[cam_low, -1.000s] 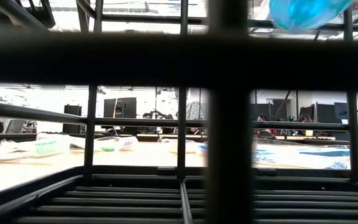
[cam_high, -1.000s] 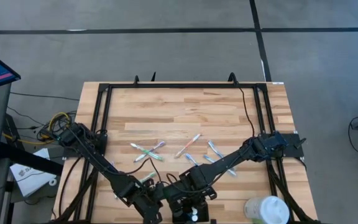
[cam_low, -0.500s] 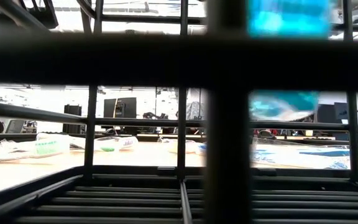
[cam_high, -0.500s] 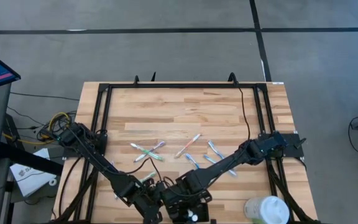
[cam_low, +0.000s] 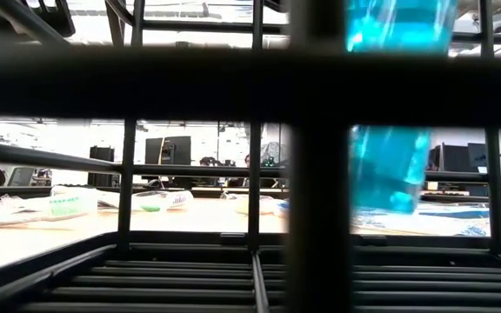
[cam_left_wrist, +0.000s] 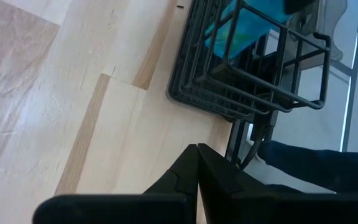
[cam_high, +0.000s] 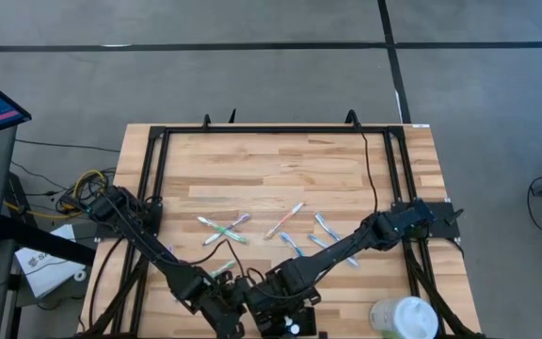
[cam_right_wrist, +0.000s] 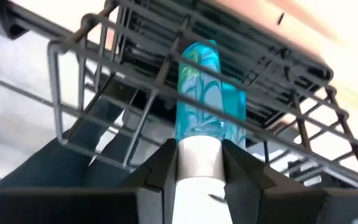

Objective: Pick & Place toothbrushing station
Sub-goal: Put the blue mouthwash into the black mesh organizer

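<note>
The toothbrushing station (cam_left_wrist: 247, 68) is a low black wire basket standing at the near edge of the counter (cam_high: 280, 179), between the two arms' tips. It looks stiff and light: thin welded rods that will not bend under a grip but could slide on the smooth wood if nudged. The top rim rod or an upright corner seems the best place to take hold of it, since the open mesh gives no flat face.

The right hand (cam_right_wrist: 197, 163) hangs directly above the station, pinching the white cap end of a translucent blue tube (cam_right_wrist: 207, 93), whose other end reaches down among the basket's rods. The tube looks soft-walled and slick, so holding it by the firmer cap is sound.

The left hand (cam_left_wrist: 196, 171) waits just beside the station over bare wood, fingers pressed together and holding nothing.

Several toothbrushes (cam_high: 224, 229) lie scattered farther up the counter from the station, and a white cup (cam_high: 405, 316) stands to its right.
</note>
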Action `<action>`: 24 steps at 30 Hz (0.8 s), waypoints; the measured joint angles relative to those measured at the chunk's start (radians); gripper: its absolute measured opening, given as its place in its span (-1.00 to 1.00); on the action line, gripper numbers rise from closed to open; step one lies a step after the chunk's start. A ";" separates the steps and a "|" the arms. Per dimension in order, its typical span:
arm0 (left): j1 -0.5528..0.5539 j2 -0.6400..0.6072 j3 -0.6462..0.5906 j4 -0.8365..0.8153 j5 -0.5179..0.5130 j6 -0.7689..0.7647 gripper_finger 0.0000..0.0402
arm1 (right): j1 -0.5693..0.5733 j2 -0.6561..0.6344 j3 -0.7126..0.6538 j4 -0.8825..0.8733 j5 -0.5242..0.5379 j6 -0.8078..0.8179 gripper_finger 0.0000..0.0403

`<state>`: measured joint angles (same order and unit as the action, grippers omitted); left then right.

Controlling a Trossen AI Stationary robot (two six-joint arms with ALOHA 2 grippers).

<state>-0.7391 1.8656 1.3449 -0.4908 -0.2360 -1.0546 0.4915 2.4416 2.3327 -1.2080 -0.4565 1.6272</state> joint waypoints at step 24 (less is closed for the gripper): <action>-0.002 0.000 0.000 0.001 0.001 0.000 -1.00 | 0.007 0.002 0.000 -0.017 0.024 0.012 -0.54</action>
<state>-0.7414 1.8656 1.3449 -0.4900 -0.2352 -1.0542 0.4982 2.4432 2.3325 -1.2250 -0.4322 1.6394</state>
